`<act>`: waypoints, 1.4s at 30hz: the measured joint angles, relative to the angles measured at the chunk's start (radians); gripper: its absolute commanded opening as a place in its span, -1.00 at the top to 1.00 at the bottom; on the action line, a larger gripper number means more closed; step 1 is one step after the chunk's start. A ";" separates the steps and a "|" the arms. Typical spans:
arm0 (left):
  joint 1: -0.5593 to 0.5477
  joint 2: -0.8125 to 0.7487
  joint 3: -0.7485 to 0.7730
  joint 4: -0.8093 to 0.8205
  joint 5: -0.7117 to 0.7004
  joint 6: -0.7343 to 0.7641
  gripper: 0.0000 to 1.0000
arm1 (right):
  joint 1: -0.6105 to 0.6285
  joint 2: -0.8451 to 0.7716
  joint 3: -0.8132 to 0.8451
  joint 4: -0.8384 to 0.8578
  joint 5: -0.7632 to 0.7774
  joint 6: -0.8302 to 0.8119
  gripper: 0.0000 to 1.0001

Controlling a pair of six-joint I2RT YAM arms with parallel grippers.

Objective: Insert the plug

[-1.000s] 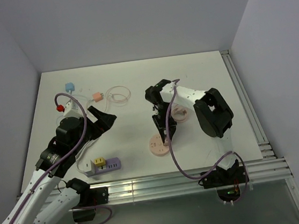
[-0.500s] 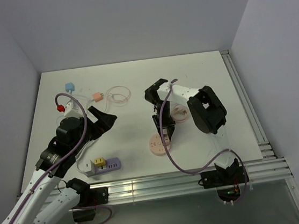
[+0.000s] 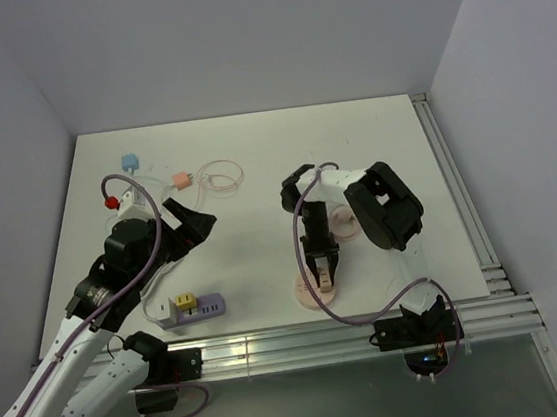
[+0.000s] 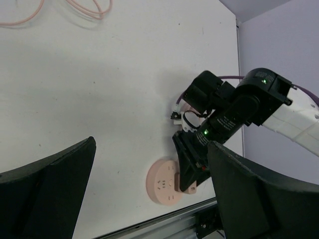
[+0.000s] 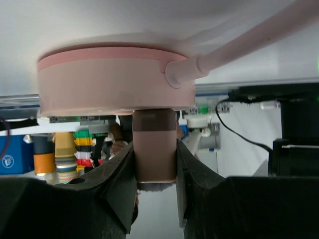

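The counter (image 3: pixel 382 146) is plain white. The round socket (image 5: pixel 99 82) is pale pink and the plug (image 5: pixel 155 144) a duller, brownish pink. The power strip (image 3: pixel 207 306) is lilac with a yellow adapter (image 3: pixel 183 302). A loose cable coil (image 3: pixel 220 175) is light pink.

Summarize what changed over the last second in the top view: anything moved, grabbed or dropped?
The right gripper, shut on the pink plug, moved toward the near edge and slightly right. The round pink socket slid the same way with it. Nothing was visibly grabbed or released. The left gripper stayed open and parked; the purple power strip and the coiled cable did not move.
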 measured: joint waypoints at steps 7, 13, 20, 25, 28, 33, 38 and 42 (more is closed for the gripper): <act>0.000 -0.008 0.000 -0.019 -0.002 -0.016 -0.97 | 0.029 -0.023 -0.151 -0.023 0.037 0.012 1.00; 0.000 -0.027 0.001 -0.032 -0.014 -0.025 -0.97 | 0.030 -0.062 -0.217 -0.004 0.071 0.011 1.00; 0.000 0.002 0.001 -0.050 -0.019 -0.025 -0.97 | 0.003 -0.080 -0.238 0.022 0.044 0.006 1.00; 0.000 0.027 0.002 -0.061 -0.023 -0.024 -0.97 | 0.003 -0.116 -0.256 0.050 0.048 0.003 0.19; 0.000 0.045 0.006 -0.065 -0.034 -0.024 -0.99 | 0.002 -0.165 -0.281 0.184 0.100 0.004 -0.34; 0.000 0.104 0.054 -0.086 -0.053 -0.019 -0.99 | -0.002 -0.296 -0.282 0.382 0.152 -0.018 -0.60; 0.007 0.209 0.165 -0.127 -0.082 -0.004 -0.99 | -0.002 -0.421 -0.276 0.636 0.261 -0.010 -0.85; 0.031 0.317 0.280 -0.156 -0.107 0.017 -0.99 | 0.000 -0.558 -0.276 0.701 0.286 -0.012 -0.86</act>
